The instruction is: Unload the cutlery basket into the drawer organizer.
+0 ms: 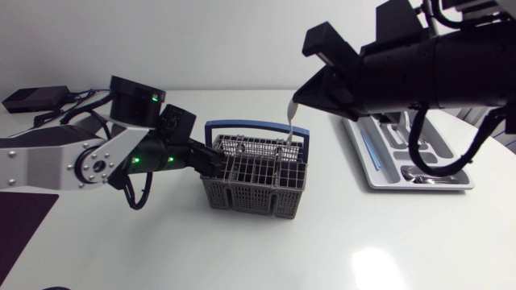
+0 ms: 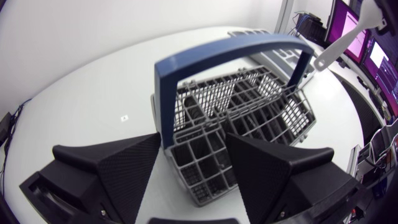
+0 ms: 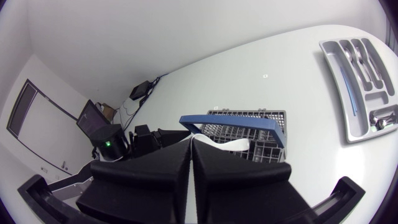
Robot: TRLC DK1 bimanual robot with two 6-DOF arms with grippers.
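Observation:
The grey cutlery basket with a blue handle stands mid-table. My left gripper holds its left end: in the left wrist view the fingers press the basket's near corner from both sides. Above the basket's right part, my right gripper is shut on a white utensil, which hangs down towards the basket rim. In the right wrist view the utensil sticks out past the shut gripper. The grey drawer organizer lies to the right with some cutlery in it.
A black box with cables sits at the table's back left. A dark mat lies at the front left corner. White table surface stretches in front of the basket.

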